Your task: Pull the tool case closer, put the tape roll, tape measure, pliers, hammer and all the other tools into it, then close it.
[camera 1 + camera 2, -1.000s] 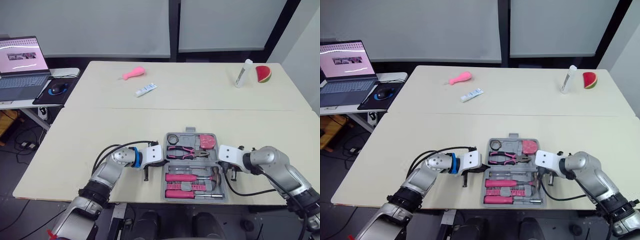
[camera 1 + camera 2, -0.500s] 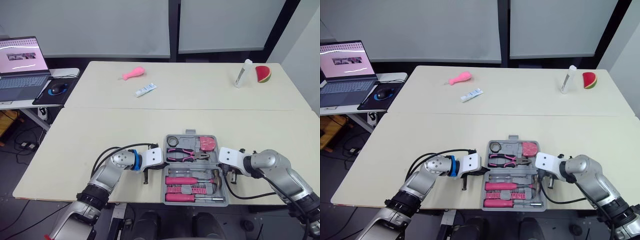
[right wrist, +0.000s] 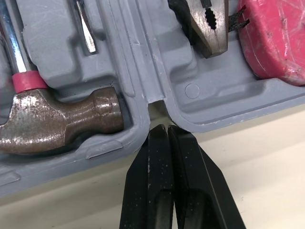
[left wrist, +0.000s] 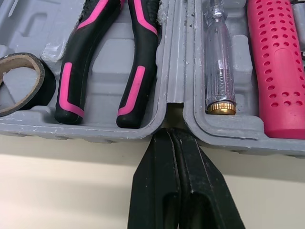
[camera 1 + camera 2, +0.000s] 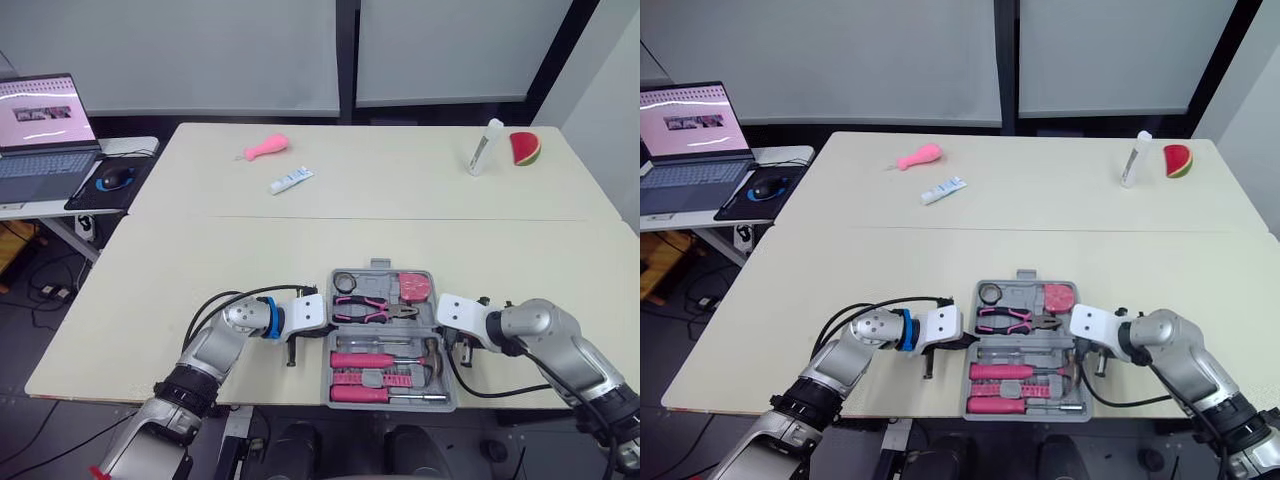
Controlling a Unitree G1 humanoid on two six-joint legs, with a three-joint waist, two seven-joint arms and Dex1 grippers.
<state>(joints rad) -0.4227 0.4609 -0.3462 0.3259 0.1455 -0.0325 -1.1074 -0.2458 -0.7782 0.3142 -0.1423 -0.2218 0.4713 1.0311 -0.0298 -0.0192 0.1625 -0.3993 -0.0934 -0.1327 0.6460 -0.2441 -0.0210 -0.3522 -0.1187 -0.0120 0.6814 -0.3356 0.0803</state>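
At far left, side table (image 5: 20,208): laptop (image 5: 38,120) open, mouse (image 5: 117,177) just beside it.
Far desk (image 5: 200,260), left part: pink object (image 5: 266,148) and tube (image 5: 292,180), well apart from the tools.
Left gripper (image 4: 170,136): fingers pressed together, tips at the hinge notch on the left edge of the tool case (image 5: 383,322).
Tool case: lies open and flat near the front desk edge, between the two grippers.
Far half: tape roll (image 5: 346,279), pliers (image 5: 370,306), pink tape measure (image 5: 414,285), each in a recess.
Near half: pink-handled screwdriver (image 5: 360,357); hammer (image 3: 62,124), head toward the right.
Right gripper (image 3: 164,130): fingers pressed together, tips at the right hinge notch.
Far desk, right part: white bottle (image 5: 484,146), watermelon slice (image 5: 526,148).
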